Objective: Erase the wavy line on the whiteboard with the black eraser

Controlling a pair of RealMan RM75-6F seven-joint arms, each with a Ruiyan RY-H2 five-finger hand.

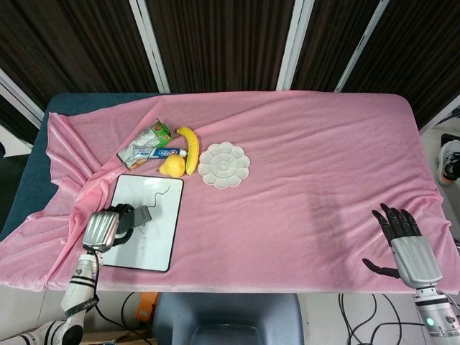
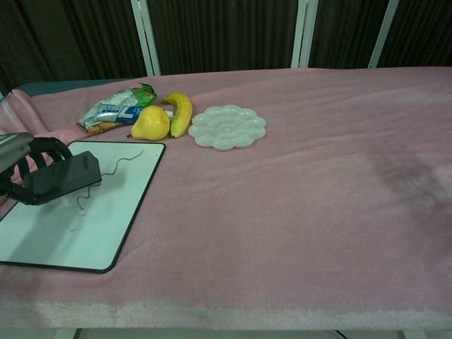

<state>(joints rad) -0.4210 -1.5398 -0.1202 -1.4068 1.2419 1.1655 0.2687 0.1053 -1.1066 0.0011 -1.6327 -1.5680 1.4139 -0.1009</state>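
Note:
The whiteboard (image 1: 162,233) (image 2: 99,226) lies at the table's front left, black-framed, with a thin wavy line (image 1: 164,192) (image 2: 119,164) drawn on it. My left hand (image 1: 104,228) (image 2: 18,166) holds the black eraser (image 1: 139,217) (image 2: 62,179) over the left middle of the board, covering part of the line. The line's upper stretch and a lower bit (image 2: 79,207) stay visible. Whether the eraser touches the surface is unclear. My right hand (image 1: 408,244) hovers open at the front right, far from the board, and shows only in the head view.
Behind the board sit a snack packet (image 1: 146,141), a toothpaste tube (image 1: 162,152), a yellow pear (image 1: 172,167) (image 2: 150,124), a banana (image 1: 190,147) (image 2: 180,113) and a white flower-shaped palette (image 1: 223,164) (image 2: 227,127). Pink cloth (image 1: 309,172) covers the table, bunched up on the left.

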